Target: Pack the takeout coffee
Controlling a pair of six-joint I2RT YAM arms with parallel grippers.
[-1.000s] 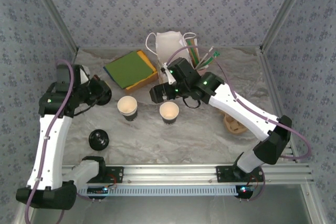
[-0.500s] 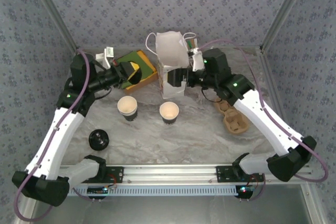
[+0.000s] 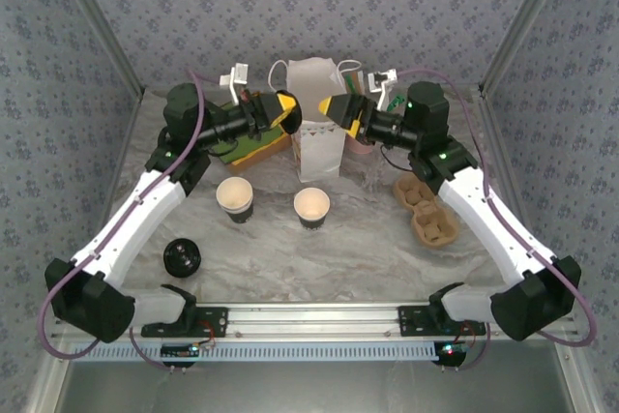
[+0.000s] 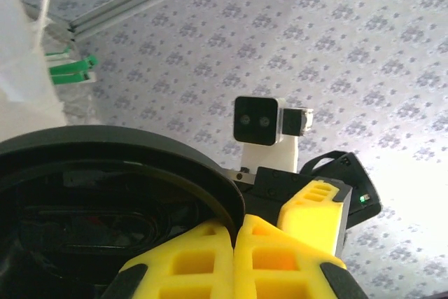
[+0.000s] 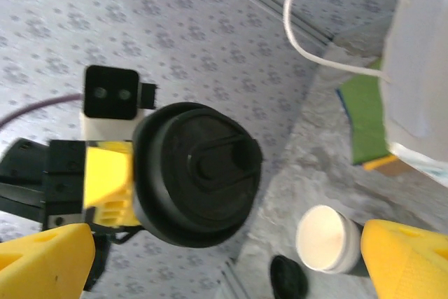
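Okay, a black cup lid is up in the air at the back of the bench (image 3: 368, 249), just left of the white bag (image 3: 319, 137) mouth. It's pinched by the left claw (image 3: 283, 109), fingers closed tight on the lid edge. Right claw (image 3: 335, 109) faces it from the other side of the bag top, spread wide, holding nothing.

Handling, my guess: light, made of thin plastic. The smooth plastic lid is likely slippery. Best hold is probably by the rim.

Looks: round black lid, raised outer rim, sunken centre with a sip slot, glossy. No cup body behind the lid.

Lidless cup (image 3: 235, 197), second lidless cup (image 3: 311, 206) and loose black lid (image 3: 182, 256) sit on the bench.
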